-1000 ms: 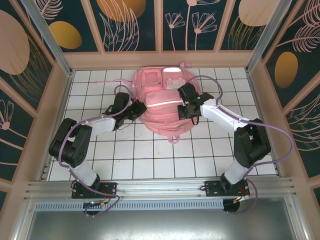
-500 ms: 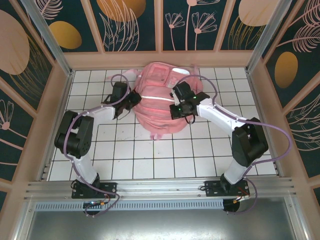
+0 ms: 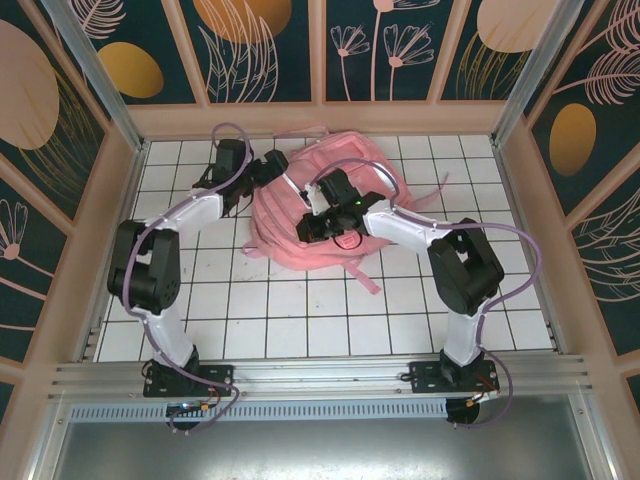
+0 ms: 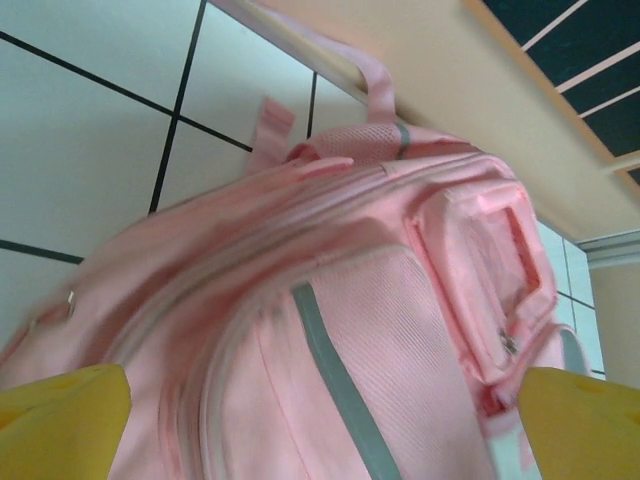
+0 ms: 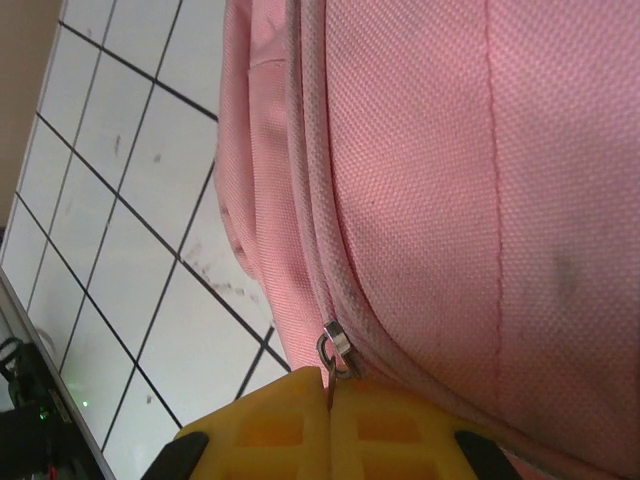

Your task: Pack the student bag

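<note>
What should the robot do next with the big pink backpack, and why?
Probably the right gripper should slide the zip pull a little way along the zip. Its jaws look shut on that pull, the student bag looks zipped closed there, so nothing can go in yet, and the left gripper stands open, holding nothing.

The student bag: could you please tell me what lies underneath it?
The student bag lies on the white tiled table, whose tiles show all round it. The tiles beneath it are covered, so anything trapped there cannot be seen.
</note>
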